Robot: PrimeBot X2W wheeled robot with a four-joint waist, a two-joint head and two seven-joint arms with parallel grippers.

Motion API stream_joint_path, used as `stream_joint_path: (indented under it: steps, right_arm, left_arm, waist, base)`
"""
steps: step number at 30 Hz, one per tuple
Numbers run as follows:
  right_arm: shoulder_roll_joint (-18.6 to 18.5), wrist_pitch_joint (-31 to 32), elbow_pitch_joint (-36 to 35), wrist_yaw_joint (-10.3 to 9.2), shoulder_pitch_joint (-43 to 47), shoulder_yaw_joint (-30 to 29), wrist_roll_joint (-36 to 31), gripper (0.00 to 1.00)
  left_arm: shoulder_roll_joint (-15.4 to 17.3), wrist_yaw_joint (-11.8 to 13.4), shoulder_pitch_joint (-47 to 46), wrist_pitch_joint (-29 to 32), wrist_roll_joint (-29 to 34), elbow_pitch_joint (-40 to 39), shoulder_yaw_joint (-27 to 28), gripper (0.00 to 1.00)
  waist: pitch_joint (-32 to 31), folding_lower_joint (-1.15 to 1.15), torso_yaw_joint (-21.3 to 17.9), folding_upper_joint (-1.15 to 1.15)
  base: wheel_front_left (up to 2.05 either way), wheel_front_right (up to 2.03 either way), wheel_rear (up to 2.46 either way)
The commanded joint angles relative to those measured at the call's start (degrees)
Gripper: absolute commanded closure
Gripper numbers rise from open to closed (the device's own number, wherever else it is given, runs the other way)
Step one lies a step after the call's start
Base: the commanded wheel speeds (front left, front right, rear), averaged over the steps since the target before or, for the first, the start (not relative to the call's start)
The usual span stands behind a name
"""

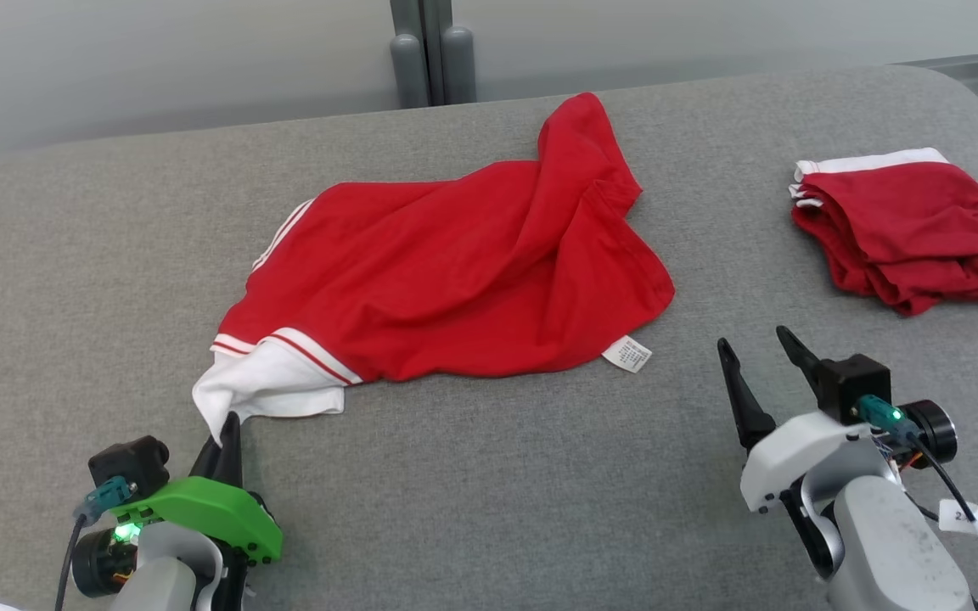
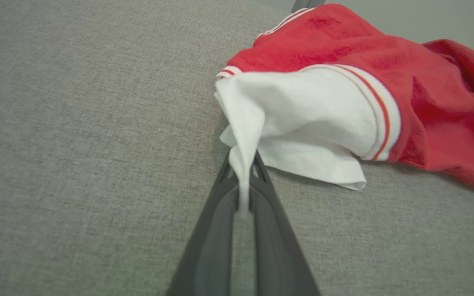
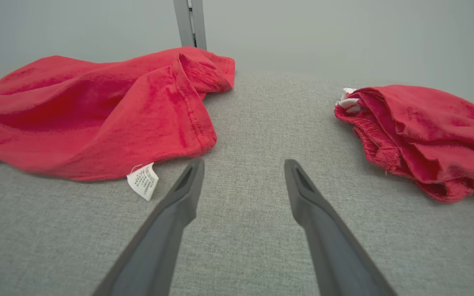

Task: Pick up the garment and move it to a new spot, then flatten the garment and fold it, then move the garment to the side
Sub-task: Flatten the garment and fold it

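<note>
A red garment with a white sleeve and white-and-red stripes lies crumpled across the middle of the grey surface. My left gripper at the lower left is shut on the tip of the white sleeve; the left wrist view has the white cloth pinched between the two dark fingers, my left gripper closed around it. My right gripper stands open at the lower right, empty, a little to the right of the garment's white care label. In the right wrist view my right gripper points between the garment and the folded pile.
A second red garment lies folded at the right side of the grey padded surface; it also lies to the right in the right wrist view. A grey post rises behind the far edge. Bare grey surface lies in front between the arms.
</note>
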Motion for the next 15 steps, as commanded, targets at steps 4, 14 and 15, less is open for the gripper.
stream_joint_path:
  steps: [4,14,15]
  right_arm:
    - [-0.2,2.73,5.39,-0.07,-5.42,-0.18,-2.19,0.0]
    - [-0.89,8.29,20.68,-0.07,-17.59,-0.78,-4.28,0.0]
    - [-1.26,8.68,22.27,-0.07,-18.54,-0.64,-4.73,0.0]
  left_arm:
    - [0.63,-0.25,1.96,-0.85,-0.43,-3.83,-1.17,1.0]
    - [-1.23,0.15,3.39,-1.24,1.3,-11.02,-2.73,1.0]
    - [-1.44,0.19,3.48,-1.26,1.55,-11.48,-2.93,1.0]
  waist:
    - [0.67,0.0,2.44,0.0]
    - [2.54,0.0,6.88,0.0]
    - [2.75,0.0,7.22,0.0]
  base:
    - [0.0,0.0,0.0]
    - [0.0,0.0,0.0]
    - [0.0,0.0,0.0]
